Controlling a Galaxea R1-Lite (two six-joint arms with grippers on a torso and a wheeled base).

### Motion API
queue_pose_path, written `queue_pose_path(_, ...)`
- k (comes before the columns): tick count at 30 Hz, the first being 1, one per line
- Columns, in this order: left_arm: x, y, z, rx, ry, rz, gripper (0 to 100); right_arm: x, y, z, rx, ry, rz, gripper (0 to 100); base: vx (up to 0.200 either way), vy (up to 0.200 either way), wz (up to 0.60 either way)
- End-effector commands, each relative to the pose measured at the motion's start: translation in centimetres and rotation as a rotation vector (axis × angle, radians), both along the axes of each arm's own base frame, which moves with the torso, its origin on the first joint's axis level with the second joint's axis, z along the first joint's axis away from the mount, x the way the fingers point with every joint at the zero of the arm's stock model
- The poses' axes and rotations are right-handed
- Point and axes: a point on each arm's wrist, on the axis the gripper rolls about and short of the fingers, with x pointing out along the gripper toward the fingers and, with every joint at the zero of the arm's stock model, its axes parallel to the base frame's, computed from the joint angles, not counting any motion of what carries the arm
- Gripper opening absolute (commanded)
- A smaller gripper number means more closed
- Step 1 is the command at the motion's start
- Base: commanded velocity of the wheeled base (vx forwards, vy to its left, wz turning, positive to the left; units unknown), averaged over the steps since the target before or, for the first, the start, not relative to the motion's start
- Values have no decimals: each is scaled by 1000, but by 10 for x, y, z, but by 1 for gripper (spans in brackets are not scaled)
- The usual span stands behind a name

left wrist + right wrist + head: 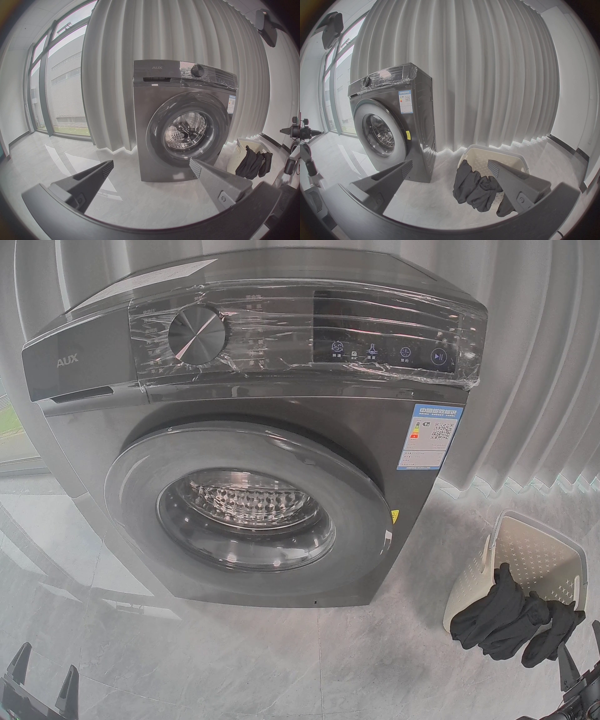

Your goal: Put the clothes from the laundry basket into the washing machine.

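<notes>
Front-loading washing machine [262,409] at centre, its round glass door [247,518] closed. Cream laundry basket [540,549] stands on the grey floor [312,665], at 4 o'clock from the machine. Black clothes [509,618] are draped over the basket's near rim, hanging outward. Left gripper [150,162] low at 7 o'clock in head view, fingers spread wide, nothing held. Right gripper [449,162] at 5 o'clock, near the clothes, fingers wide apart, empty.

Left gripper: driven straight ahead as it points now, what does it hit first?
The left gripper would likely meet the lower front of the washing machine, by its door; depth unclear.
</notes>
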Motion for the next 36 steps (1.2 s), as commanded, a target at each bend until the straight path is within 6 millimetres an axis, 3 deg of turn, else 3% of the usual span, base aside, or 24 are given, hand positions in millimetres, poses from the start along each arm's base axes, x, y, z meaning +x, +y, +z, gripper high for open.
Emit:
queue_pose_path(1, 0, 0, -5, 0, 6, 3, 100, 1, 0, -5, 0, 13, 0, 100, 0, 200, 0)
queue_pose_path(13, 0, 0, -5, -1, 6, 1, 100, 1, 0, -5, 0, 13, 0, 100, 0, 0, 0)
queue_pose_path(25, 0, 0, -5, 0, 6, 1, 100, 1, 0, -5, 0, 13, 0, 100, 0, 200, 0)
queue_pose_path(36, 0, 0, -5, 0, 6, 1, 100, 1, 0, -5, 0, 13, 0, 100, 0, 0, 0)
